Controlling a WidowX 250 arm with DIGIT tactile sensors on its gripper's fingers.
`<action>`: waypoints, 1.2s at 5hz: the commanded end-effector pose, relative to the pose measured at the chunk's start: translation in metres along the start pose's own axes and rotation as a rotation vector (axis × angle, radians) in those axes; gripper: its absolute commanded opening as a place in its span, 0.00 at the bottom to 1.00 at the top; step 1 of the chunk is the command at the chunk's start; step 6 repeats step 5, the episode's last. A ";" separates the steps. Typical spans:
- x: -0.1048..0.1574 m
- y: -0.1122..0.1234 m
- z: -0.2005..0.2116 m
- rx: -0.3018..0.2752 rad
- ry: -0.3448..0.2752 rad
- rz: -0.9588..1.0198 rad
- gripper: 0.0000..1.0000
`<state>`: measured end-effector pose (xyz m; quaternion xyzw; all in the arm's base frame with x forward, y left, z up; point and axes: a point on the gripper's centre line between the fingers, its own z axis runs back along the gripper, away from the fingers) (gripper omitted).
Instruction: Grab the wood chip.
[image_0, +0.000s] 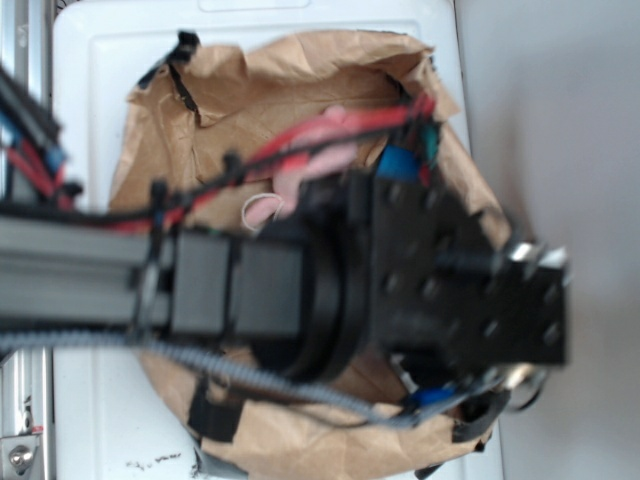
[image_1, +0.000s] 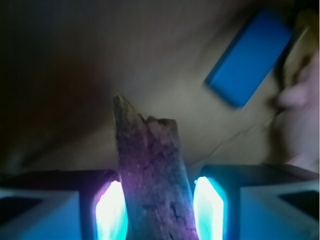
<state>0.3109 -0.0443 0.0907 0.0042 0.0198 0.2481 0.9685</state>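
Right up against the wrist camera are the two glowing gripper fingers (image_1: 109, 210), lit bright cyan-white on their inner faces, and standing between them is the wood chip (image_1: 152, 175). It's a dark brown, rough, streaky piece with a jagged pointed top, pointing away from the camera and leaning a little to the left. The gripper (image_1: 159, 210) has it sandwiched: both lit faces sit right along the chip's sides with barely any gap showing, so I'd call it clamped on the wood chip, though the blur makes the exact contact hard to swear to.

Further back, up and to the right, a smooth blue block (image_1: 250, 57) lies tilted on the tan paper floor (image_1: 150, 60), well apart from the chip. At the far right edge there's something pale pink (image_1: 300, 100), too blurry to name.

From the exterior view you mostly just see the robot arm (image_0: 400, 270), a big black out-of-focus mass with red and black cables (image_0: 330, 135) running across it, reaching over a crumpled brown paper bag (image_0: 260, 80) opened out on a white table (image_0: 110, 50). A bit of blue (image_0: 400, 160) peeks past the arm inside the bag. The arm hides the gripper and the chip in this view.
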 end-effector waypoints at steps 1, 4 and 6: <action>0.008 0.035 0.078 -0.069 -0.050 -0.082 0.00; -0.021 0.069 0.098 -0.122 -0.113 -0.218 0.00; -0.028 0.065 0.093 -0.054 -0.315 -0.176 1.00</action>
